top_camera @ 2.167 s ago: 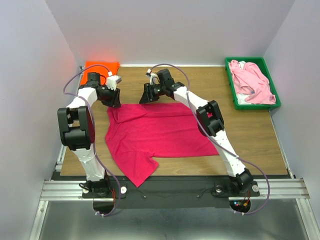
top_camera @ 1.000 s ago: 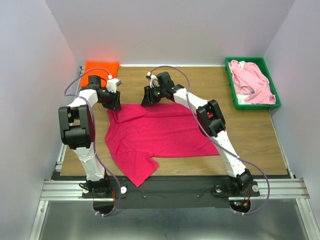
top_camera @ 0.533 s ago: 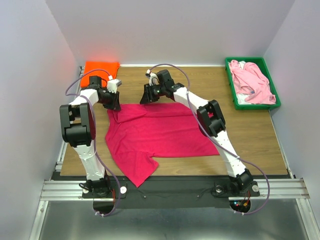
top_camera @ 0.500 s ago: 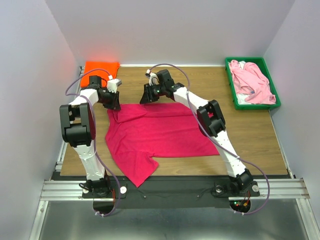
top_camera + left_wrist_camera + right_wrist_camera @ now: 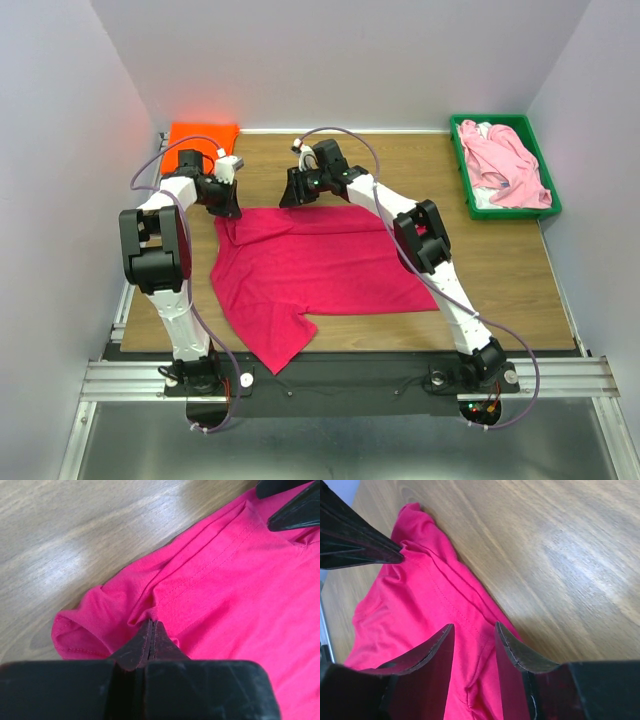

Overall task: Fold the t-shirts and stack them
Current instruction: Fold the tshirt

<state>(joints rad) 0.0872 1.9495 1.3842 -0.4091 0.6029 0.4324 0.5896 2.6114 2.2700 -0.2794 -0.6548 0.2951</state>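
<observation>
while the left gripper (image 5: 151, 624) pinches tight on the far hem of the crimson t-shirt (image 5: 225, 590), the right gripper (image 5: 474, 628) stands parted with that hem between its fingers, so it likely must close before both lift to fold

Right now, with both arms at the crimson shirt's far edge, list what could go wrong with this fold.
1. The left fingers pinch only a small wrinkle of the crimson shirt near its hem, so it may slip out when pulled.
2. The right fingers are open over the edge, gripping nothing. A one-sided lift might bunch the cloth.
3. One corner hangs over the near edge of the table and could drag the shirt off.
</observation>
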